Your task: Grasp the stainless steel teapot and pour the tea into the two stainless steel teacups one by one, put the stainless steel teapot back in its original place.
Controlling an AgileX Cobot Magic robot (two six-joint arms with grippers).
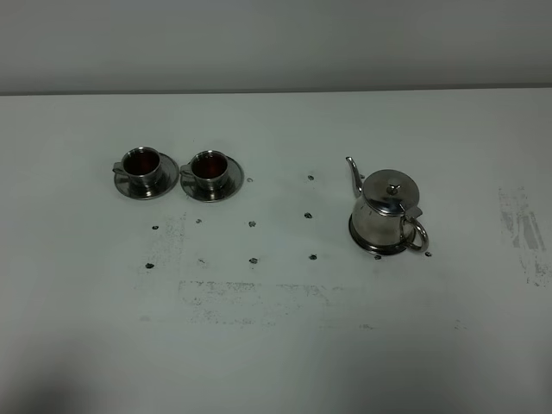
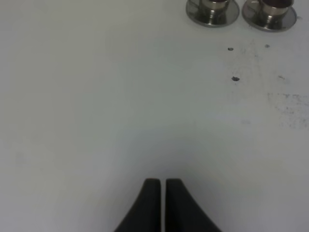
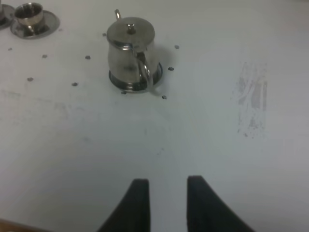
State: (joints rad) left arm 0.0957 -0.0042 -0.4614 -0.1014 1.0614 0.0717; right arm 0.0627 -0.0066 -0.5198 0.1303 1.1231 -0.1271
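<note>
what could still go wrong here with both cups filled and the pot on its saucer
1. The left teacup and right teacup both hold dark tea, and their small saucers sit almost touching. A nudge to one could probably slop both.
2. The teapot has its loop handle jutting past the wide saucer toward the right pincer. A forward move there might hook it.

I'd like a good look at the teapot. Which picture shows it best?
The right wrist view: the stainless steel teapot appears largest, with lid, handle and saucer clear. The exterior high view shows it smaller, though its spout is plainer. The left wrist view misses it.
</note>
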